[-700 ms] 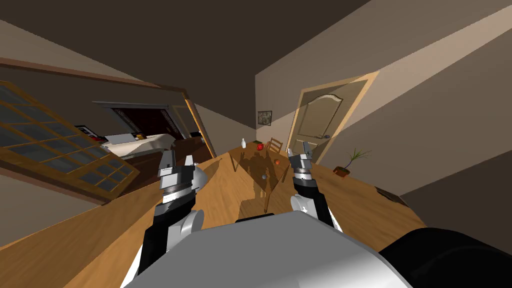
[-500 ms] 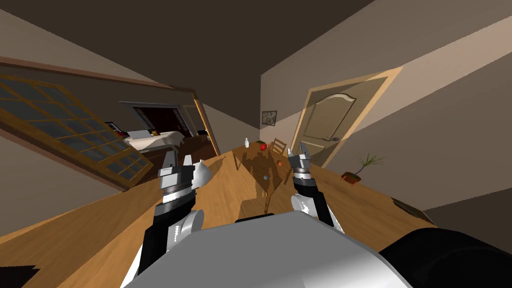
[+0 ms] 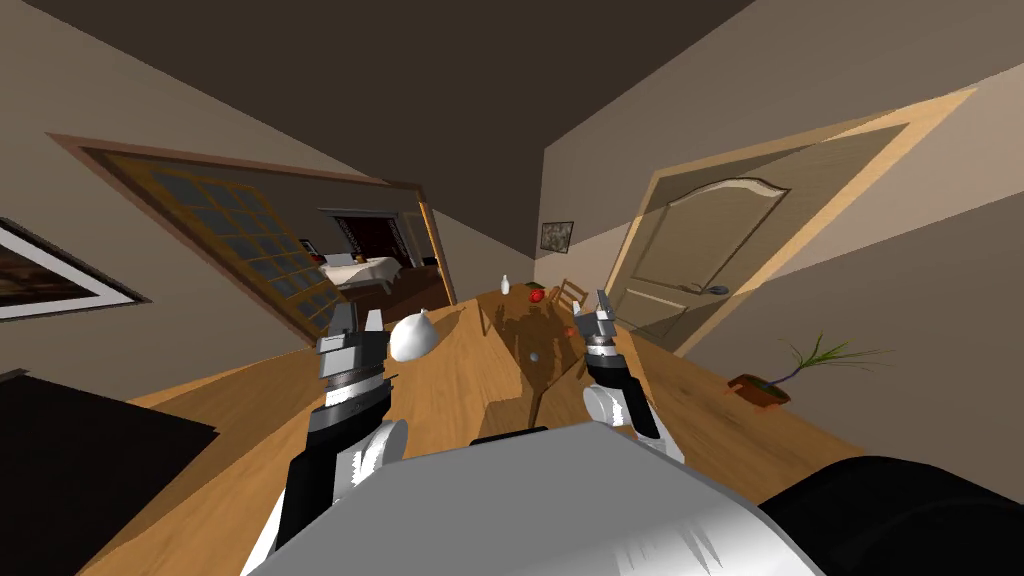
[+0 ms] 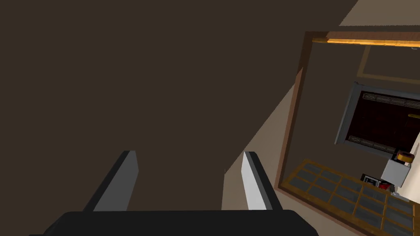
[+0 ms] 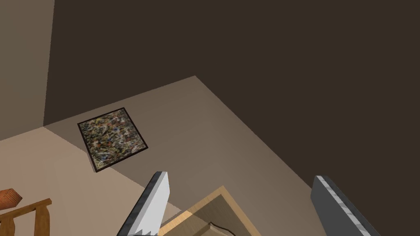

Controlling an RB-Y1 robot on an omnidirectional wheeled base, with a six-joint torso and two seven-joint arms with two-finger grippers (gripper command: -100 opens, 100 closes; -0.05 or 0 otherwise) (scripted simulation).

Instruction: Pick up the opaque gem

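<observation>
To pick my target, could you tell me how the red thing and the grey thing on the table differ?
The red thing is larger than the grey thing. The red thing lies at the far end by the white vase; the grey thing lies nearer me. Both rest on the wooden table.

A home: wooden floor, a table (image 3: 520, 325) and chair (image 3: 572, 292) at 12 o'clock, a door (image 3: 720, 265) at 1, a plant (image 3: 770, 385) at 2, a bed (image 3: 362, 270) at 11.
</observation>
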